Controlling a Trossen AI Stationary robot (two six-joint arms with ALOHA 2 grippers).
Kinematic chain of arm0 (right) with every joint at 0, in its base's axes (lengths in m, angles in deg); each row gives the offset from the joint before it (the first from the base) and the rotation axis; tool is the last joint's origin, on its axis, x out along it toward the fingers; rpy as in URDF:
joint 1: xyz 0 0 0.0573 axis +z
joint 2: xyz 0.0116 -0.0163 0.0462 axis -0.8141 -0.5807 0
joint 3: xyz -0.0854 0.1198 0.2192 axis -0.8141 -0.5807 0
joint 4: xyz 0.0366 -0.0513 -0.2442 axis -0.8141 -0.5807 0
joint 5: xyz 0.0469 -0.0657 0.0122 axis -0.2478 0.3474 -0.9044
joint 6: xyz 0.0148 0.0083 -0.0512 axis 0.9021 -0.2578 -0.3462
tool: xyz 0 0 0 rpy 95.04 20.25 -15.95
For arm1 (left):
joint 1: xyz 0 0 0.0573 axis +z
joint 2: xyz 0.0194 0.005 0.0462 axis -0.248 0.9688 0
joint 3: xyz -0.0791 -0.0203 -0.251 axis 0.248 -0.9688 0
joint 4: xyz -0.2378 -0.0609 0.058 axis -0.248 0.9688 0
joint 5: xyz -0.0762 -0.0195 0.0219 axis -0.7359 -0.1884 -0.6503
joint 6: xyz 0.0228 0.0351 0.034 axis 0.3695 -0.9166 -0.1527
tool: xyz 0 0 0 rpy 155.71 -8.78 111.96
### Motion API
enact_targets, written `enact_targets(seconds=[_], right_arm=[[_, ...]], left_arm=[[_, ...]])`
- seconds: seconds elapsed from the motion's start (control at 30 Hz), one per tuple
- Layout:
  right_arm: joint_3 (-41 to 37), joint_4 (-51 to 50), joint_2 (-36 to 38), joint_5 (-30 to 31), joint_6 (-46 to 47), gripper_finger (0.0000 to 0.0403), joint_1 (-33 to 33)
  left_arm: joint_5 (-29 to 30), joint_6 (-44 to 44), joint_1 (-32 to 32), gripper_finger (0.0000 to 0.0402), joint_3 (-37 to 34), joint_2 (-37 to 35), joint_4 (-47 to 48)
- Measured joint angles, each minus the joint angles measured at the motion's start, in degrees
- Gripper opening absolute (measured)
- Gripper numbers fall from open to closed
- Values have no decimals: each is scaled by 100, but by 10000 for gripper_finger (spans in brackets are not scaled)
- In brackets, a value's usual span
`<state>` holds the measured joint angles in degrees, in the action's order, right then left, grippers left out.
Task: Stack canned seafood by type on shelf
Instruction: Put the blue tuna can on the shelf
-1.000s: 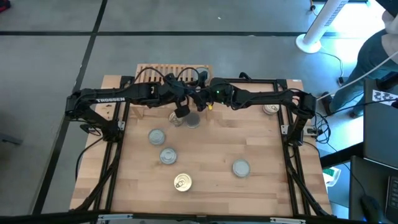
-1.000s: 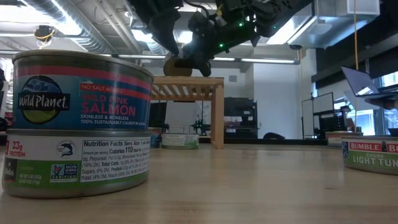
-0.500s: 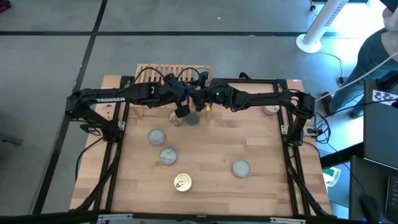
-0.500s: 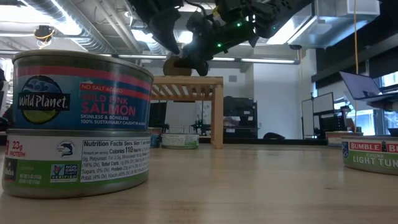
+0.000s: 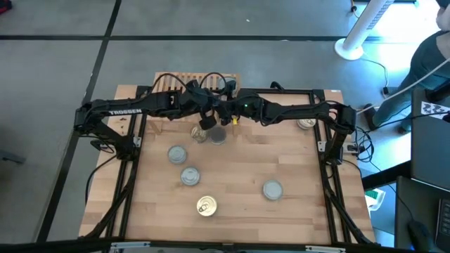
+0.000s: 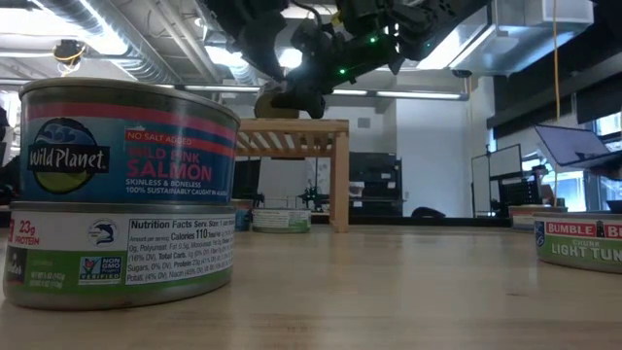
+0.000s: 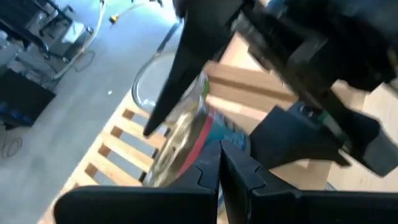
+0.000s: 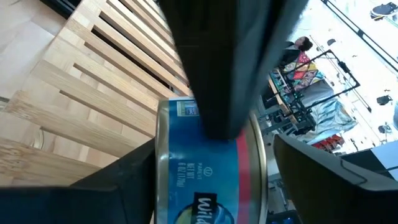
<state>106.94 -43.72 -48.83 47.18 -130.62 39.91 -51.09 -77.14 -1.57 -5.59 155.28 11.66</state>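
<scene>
A can of seafood [image 8: 208,174] with a blue-and-red label hangs tilted just over the slats of the shelf [image 8: 93,81], at the table's far edge [image 5: 186,79]. In the low view the can [image 6: 277,103] shows just at the shelf top [image 6: 292,126]; whether it rests there I cannot tell. My right gripper [image 8: 211,149] is open, one finger beside each flat end of the can. My left gripper [image 7: 221,152] is shut, its tips at the can's side wall. Both grippers meet over the shelf [image 5: 213,118]. My left gripper's shut fingers [image 8: 230,74] lie with their tips on the can's labelled side wall [image 8: 208,149], about midway between its two rims. They come from the table's left, slanting down. The can is tilted under them. My right gripper: I cannot tell whether its finger [image 8: 134,180] touches the can's rim; the other finger stands clear.
Loose cans lie on the table: two below the grippers [image 5: 209,135], two at centre left [image 5: 177,154] [image 5: 189,176], one gold-lidded near the front [image 5: 205,205], one at the right [image 5: 272,189], and one at the far right [image 5: 306,124]. A salmon can [image 6: 126,131] tops a green-labelled can.
</scene>
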Motion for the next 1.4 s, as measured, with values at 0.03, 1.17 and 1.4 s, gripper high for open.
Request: enact_targets(seconds=[0.03,1.17,1.4], right_arm=[[0,-2,0,0,0,294,0],[11,-1980,983,768,382,275,461],[11,-3278,1752,904,1029,276,459]], left_arm=[[-5,64,3,5,0,0,89],[-483,364,-165,5,2,0,524],[-608,112,-165,5,2,30,-148]])
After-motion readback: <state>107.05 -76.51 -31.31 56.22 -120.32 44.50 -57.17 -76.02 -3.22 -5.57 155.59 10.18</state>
